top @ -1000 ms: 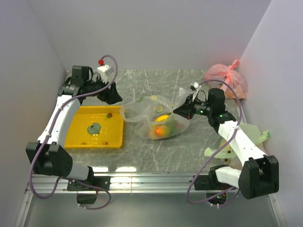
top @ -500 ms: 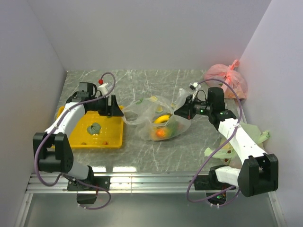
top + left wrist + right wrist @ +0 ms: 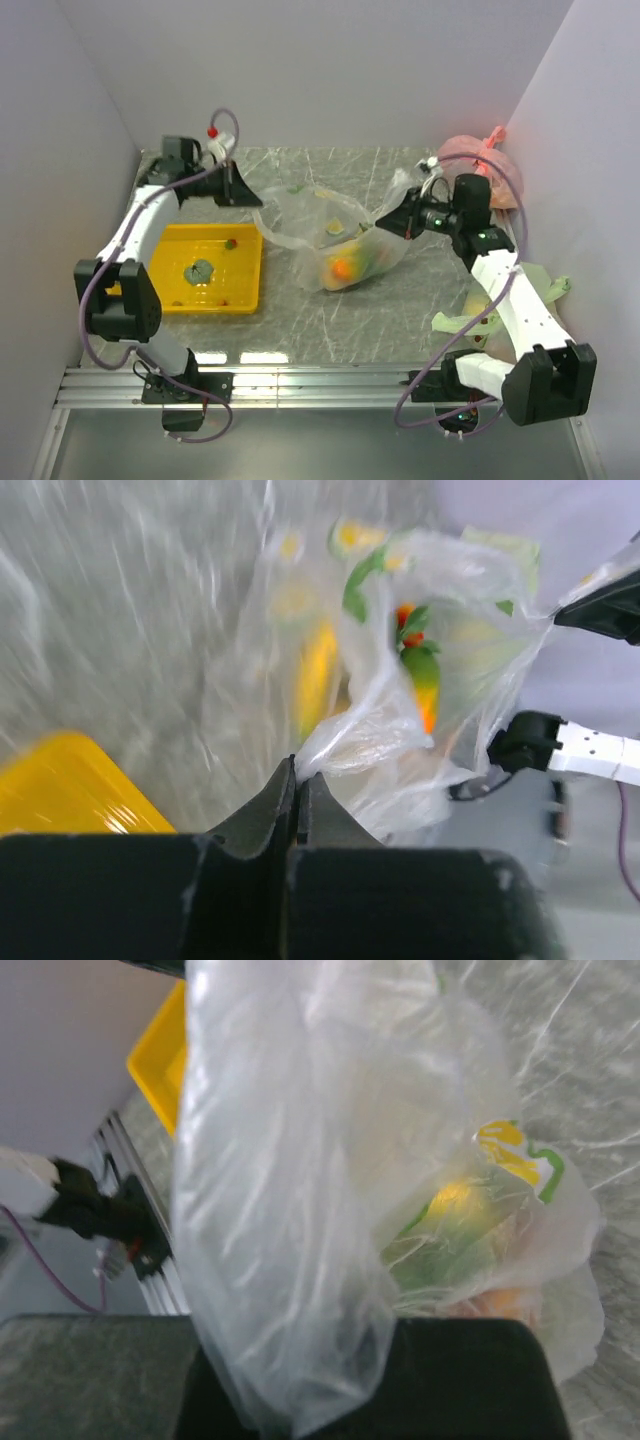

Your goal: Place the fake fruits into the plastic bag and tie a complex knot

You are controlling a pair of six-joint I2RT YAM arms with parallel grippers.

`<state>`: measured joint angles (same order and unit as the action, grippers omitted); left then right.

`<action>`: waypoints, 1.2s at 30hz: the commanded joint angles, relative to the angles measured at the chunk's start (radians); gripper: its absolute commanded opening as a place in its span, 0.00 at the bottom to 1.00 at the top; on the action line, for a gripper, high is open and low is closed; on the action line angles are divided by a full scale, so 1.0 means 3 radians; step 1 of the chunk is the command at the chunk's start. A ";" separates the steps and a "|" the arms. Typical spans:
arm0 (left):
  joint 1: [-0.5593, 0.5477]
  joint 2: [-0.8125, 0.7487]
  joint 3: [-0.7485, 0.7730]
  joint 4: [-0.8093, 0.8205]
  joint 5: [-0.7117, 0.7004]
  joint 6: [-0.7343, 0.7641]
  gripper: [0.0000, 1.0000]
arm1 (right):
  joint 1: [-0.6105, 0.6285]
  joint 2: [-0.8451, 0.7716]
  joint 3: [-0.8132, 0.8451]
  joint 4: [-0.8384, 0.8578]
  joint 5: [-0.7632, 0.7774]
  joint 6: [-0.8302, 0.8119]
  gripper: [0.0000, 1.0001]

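The plastic bag [image 3: 322, 232], clear film, is stretched between both grippers above the marble tabletop. Fake fruits show through it: an orange [image 3: 343, 267] and yellow and green pieces [image 3: 368, 255]; the left wrist view shows a yellow banana [image 3: 318, 670] and a green-orange piece [image 3: 424, 678]. My left gripper [image 3: 247, 196] is shut on the bag's left handle end [image 3: 345, 745], its jaws pressed together [image 3: 298, 776]. My right gripper [image 3: 396, 219] is shut on the bag's right end. In the right wrist view the film [image 3: 290, 1210] hides the fingers. A red berry [image 3: 231, 242] and a green piece [image 3: 200, 270] lie in the yellow tray [image 3: 240, 295].
A pink knotted bag [image 3: 482, 165] lies at the back right, behind the right arm. Pale green bags [image 3: 535, 285] lie along the right wall beside that arm. The yellow tray fills the left front of the table; white walls close in on three sides.
My left gripper shut on the bag's left handle end. The right gripper rose a little, and the bag is now drawn taut between them.
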<state>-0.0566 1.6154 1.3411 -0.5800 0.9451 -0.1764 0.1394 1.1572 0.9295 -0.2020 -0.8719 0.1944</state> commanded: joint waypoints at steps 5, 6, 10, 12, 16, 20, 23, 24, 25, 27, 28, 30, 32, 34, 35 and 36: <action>0.0112 -0.0608 0.0807 -0.0618 -0.0071 0.0531 0.01 | -0.0219 -0.0375 0.0374 -0.0313 0.0251 0.0799 0.00; 0.0112 -0.0629 0.0695 -0.0603 -0.0133 0.0552 0.00 | -0.0229 -0.0284 0.0278 -0.0339 0.0369 0.0835 0.00; 0.0107 -0.0548 0.0413 -0.0531 -0.0587 0.0899 0.00 | -0.0321 0.0568 0.0368 -0.0797 0.1059 0.0764 0.00; 0.0107 -0.0501 0.0311 -0.0486 -0.0741 0.1032 0.01 | -0.0434 0.1226 0.0551 -0.0911 0.1091 0.0743 0.00; 0.0107 -0.0445 0.0142 -0.0444 -0.1013 0.1273 0.00 | -0.0541 0.1843 0.0716 -0.0979 0.1258 0.0738 0.00; 0.0107 -0.0481 -0.0047 -0.0444 -0.1130 0.1472 0.00 | -0.0557 0.1926 0.0752 -0.0963 0.1383 0.0595 0.00; 0.0102 -0.0542 -0.0032 -0.0495 -0.0993 0.1539 0.00 | -0.0557 0.1885 0.0808 -0.1029 0.1143 0.0437 0.00; 0.0097 -0.0563 0.0059 -0.0490 -0.0841 0.1458 0.01 | -0.0552 0.1844 0.0920 -0.1085 0.1026 0.0355 0.00; 0.0056 -0.0563 0.0126 -0.0500 -0.0778 0.1417 0.01 | -0.0547 0.1819 0.0997 -0.1217 0.0969 0.0197 0.01; -0.0020 -0.0537 0.0396 -0.0582 -0.0651 0.1335 0.01 | -0.0547 0.1676 0.1216 -0.1346 0.0820 0.0033 0.10; -0.0107 -0.0522 0.0473 -0.0597 -0.0554 0.1299 0.01 | -0.0552 0.1594 0.1268 -0.1402 0.0810 -0.0185 0.23; -0.0184 -0.0507 0.0627 -0.0572 -0.0502 0.1167 0.00 | -0.0567 0.1289 0.1340 -0.1413 0.0800 -0.0396 0.41; -0.0307 -0.0491 0.0714 -0.0577 -0.0481 0.1125 0.01 | -0.0572 0.0946 0.1366 -0.1342 0.0815 -0.0617 0.51; -0.0409 -0.0476 0.0827 -0.0567 -0.0512 0.1074 0.01 | -0.0577 0.0715 0.1376 -0.1159 0.0840 -0.0862 0.68; -0.0435 -0.0471 0.0893 -0.0552 -0.0532 0.1018 0.00 | -0.0562 0.0511 0.1371 -0.1071 0.0846 -0.0903 0.72; -0.0460 -0.0461 0.0919 -0.0541 -0.0558 0.0982 0.00 | -0.0547 0.0418 0.1325 -0.0954 0.0785 -0.0974 0.83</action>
<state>-0.1665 1.5017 1.5623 -0.7570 0.7628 0.1623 -0.0353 1.4109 1.2869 -0.5739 -0.6277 0.0483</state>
